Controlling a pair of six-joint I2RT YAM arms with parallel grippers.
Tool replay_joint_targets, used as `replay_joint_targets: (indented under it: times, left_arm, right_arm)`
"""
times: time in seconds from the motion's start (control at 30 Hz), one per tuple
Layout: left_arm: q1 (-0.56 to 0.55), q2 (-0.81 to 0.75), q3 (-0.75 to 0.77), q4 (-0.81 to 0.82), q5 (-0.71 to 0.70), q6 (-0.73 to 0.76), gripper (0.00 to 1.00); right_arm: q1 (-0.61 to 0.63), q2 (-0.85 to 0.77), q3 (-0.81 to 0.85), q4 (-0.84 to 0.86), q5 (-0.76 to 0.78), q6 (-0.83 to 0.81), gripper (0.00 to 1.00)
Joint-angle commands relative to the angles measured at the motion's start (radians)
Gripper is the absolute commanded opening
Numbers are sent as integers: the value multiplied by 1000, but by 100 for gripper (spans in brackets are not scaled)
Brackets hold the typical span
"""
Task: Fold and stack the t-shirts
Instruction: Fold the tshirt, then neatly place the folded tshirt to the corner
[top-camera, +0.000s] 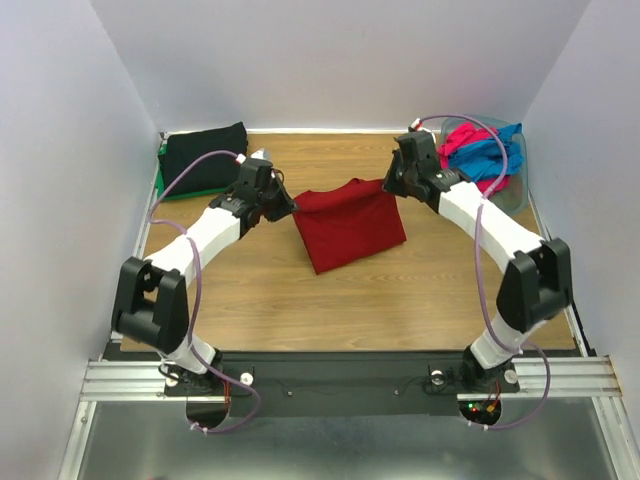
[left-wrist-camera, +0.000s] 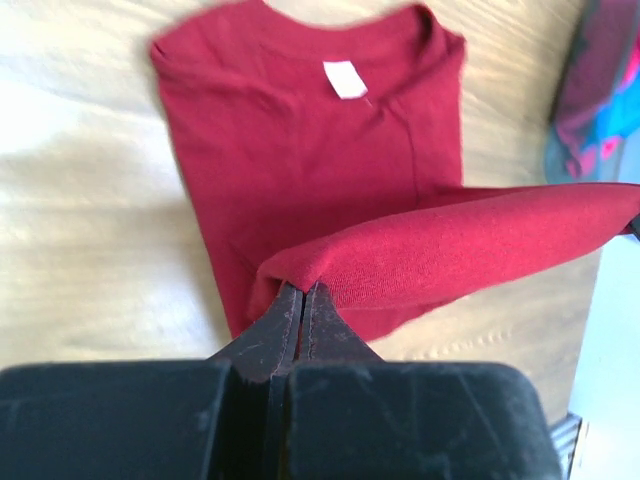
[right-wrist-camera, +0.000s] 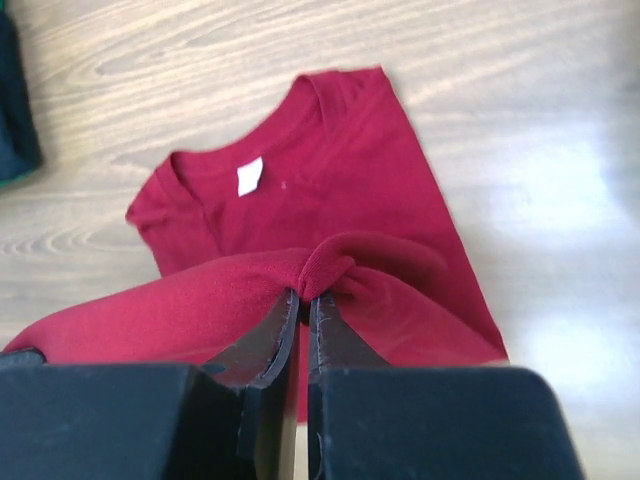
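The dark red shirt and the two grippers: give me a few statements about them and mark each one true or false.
1. The left gripper and the right gripper are both shut on the dark red shirt. True.
2. The shirt's white label is hidden. False: it shows at the neckline.
3. The black shirt lies in the tub. False: it lies folded at the far left; the tub holds pink and blue cloth.
4. The pinched edge is raised above the rest of the shirt. True.

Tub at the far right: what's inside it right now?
A bright pink shirt and a blue shirt are bunched in the tub. Anything beneath them is covered.
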Motion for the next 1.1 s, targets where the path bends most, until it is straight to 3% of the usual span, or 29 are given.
replay_joint_targets:
  times: [0.0,0.27,0.33,0.37,0.4,0.43,0.47,0.5,0.6,0.7,0.83,1.0,1.07]
  left_arm:
    - [48,97,123,34,26,56,0]
    - [91,364,331,-7,50,93,0]
    - [102,395,371,-6,36,87,0]
    - [111,407,388,-26,30,85,17]
    - [114,427,416,-35,24,83,32]
    - [117,430,425,-41,25,85,48]
    - [117,430,431,-44,28,94,97]
    - [117,422,433,-44,43,96,98]
    - [114,373,378,-26,62,99,98]
    - [102,303,266,9,68,100,98]
    - [71,241,116,69,76,91,98]
    - [17,257,25,111,63,59,98]
    - [-3,273,9,124,62,45,98]
  right_arm:
    - [-65,114,117,83,-81,-47,0]
    - [-122,385,315,85,-154,-76,3]
    - [-128,465,361,82,-162,-90,19]
    - [-134,488,381,83,-211,-101,29]
    - [-134,502,416,83,-230,-111,49]
    - [-136,511,427,83,-245,-116,59]
    - [-137,514,435,83,-269,-121,85]
    - [-137,505,436,83,-276,-127,99]
    - [-137,432,401,83,-277,-127,100]
    - [-137,297,262,85,-282,-119,100]
    - [-137,70,9,96,-300,-96,100]
    - [-137,-246,-405,148,-354,-49,100]
    - [-137,-403,-488,146,-328,-20,100]
